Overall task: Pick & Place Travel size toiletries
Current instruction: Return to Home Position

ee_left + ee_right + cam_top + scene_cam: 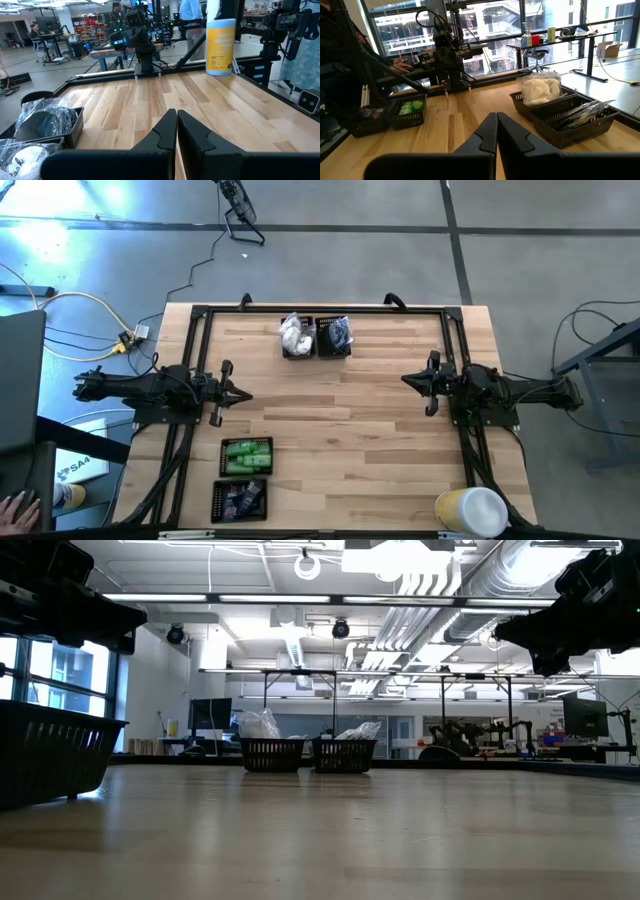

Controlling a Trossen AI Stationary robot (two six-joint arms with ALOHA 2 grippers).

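Homing step; sorting looks finished. The left gripper [243, 393] at 9 o'clock and the right gripper [408, 380] at 3 both have fingers together, empty. The green tubes [247, 456] and navy tubes [240, 500] sit in trays at 7, the white packets [296, 335] and bagged dark pieces [335, 335] at 12. Next move is probably just parking.

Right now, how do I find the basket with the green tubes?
Seen from above, go to the lower left corner of the wooden table, below the left arm. Two black baskets sit there together. Pick the one closer to the arm, full of bright green tubes; its neighbour holds dark navy tubes.
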